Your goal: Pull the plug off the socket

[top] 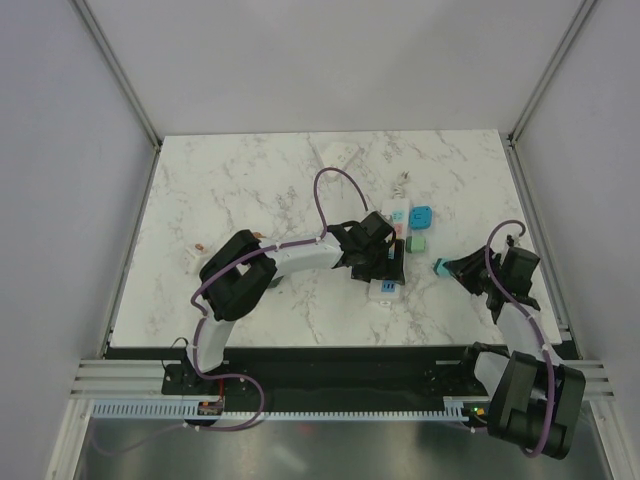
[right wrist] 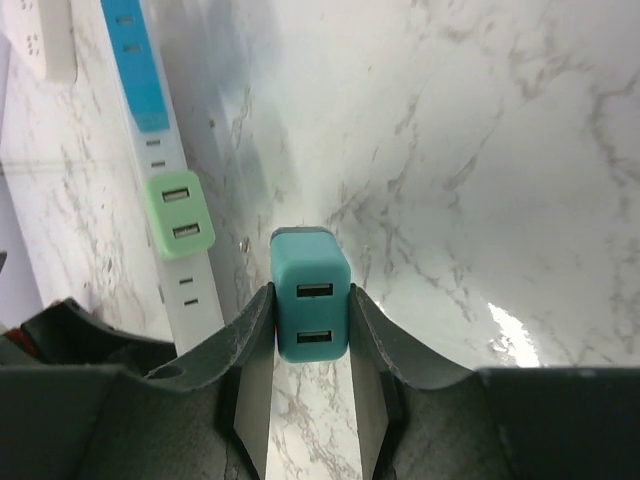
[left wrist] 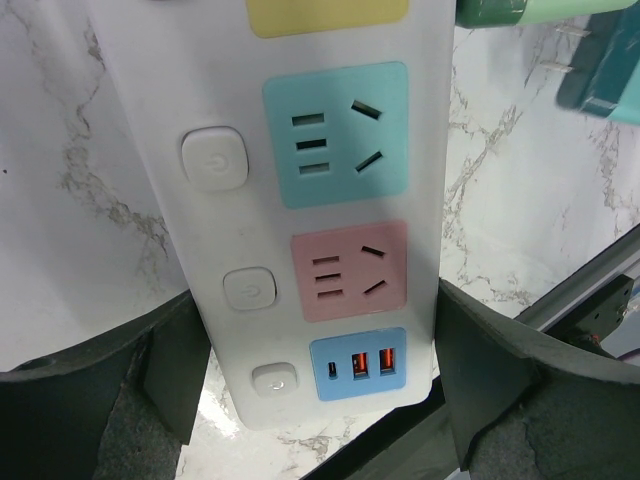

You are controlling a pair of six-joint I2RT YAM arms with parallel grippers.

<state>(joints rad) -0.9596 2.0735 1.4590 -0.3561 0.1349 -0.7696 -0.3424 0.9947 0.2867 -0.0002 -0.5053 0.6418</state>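
- Right wrist view says most of it: the right tool (top: 452,268) is closed down to the width of the teal plug (right wrist: 310,305). One finger is flat against each side, and the two USB ports face back at the camera.
- The plug's long axis runs straight out along the fingers, so the body sticks out past the tips.
- Left wrist view has the plug's prongs (left wrist: 560,48) bare, with marble worktop (top: 250,180) behind them. From that I'd say it's already out of the socket and not touching anything.
- The power strip (left wrist: 170,80) lies ahead and to the left of the right tool. It's near but clearly apart, with its length running across the plug's axis.
- The left tool (left wrist: 318,310) straddles the USB end of the strip, and both fingers look pressed against its long edges. Looks like it's pinning the strip down.
- The pink and light blue sockets just beyond the left tool's fingers are both empty.
- A green plug (right wrist: 180,215) and a blue plug (top: 421,217) are still seated further along the strip, past the left tool.
- My guess is the pull itself is basically done. What matters next is that the right arm has the plug, so any further move should go straight back along the prong axis, away from the strip, not sideways into the green plug.
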